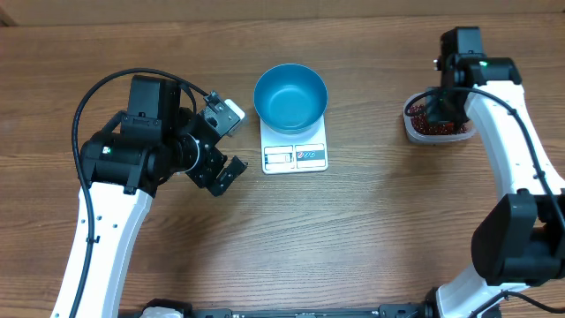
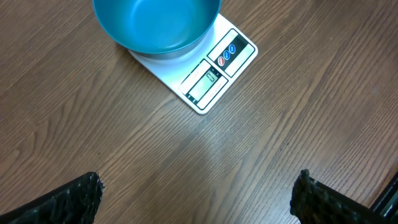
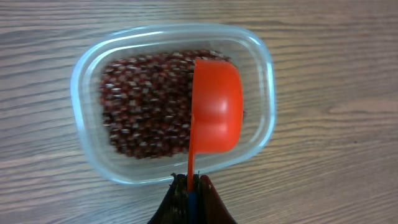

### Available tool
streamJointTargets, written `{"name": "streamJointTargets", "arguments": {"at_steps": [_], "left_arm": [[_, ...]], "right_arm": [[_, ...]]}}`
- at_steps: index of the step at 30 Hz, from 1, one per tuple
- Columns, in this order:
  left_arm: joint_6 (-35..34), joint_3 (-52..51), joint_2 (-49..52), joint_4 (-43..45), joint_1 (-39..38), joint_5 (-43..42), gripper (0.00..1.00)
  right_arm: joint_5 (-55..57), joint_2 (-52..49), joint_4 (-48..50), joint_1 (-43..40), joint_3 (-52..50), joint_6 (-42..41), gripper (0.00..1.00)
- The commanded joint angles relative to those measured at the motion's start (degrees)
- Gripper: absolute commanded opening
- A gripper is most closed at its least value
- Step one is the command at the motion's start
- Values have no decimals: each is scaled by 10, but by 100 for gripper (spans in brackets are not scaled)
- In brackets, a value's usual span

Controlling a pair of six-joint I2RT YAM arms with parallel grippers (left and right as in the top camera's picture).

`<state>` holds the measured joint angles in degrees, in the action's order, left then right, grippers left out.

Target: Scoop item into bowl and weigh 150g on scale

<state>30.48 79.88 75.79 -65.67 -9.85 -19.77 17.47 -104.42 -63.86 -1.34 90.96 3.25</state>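
The blue bowl (image 1: 290, 95) stands empty on the white scale (image 1: 295, 156) at the table's middle; the left wrist view shows the bowl (image 2: 155, 25) and scale (image 2: 214, 78) ahead. My left gripper (image 1: 231, 143) (image 2: 199, 179) hovers left of the scale, open, with nothing between its fingers. The item, dark red beans (image 3: 149, 106) (image 1: 424, 119), fills a clear tub (image 3: 81, 99) at the right. My right gripper (image 3: 189, 182) (image 1: 439, 110) is shut on the thin handle of an orange scoop (image 3: 216, 112), whose cup hangs over the tub's right half. No beans show on the scoop.
The clear tub (image 1: 439, 124) sits near the table's far right, partly under my right arm. Bare wood lies between the scale and the tub. My left arm's body (image 1: 132, 150) fills the left side of the table.
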Motion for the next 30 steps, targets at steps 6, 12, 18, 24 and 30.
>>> {"name": "streamJointTargets", "arguments": {"at_steps": [6,12,18,24,30], "left_arm": [[13,9,3,-1,3,-10,100],[13,9,3,-1,3,-10,99],[13,9,3,-1,3,-10,100],[13,9,3,-1,3,-10,100],[13,9,3,-1,3,-10,100]], "right_arm": [[-73,-2,13,-65,-19,25,4],[-76,-12,22,-78,-21,25,4],[-107,-38,13,-78,-21,26,4],[-154,-49,-8,-78,-22,26,4],[-214,-49,-14,-82,-21,26,4]]}}
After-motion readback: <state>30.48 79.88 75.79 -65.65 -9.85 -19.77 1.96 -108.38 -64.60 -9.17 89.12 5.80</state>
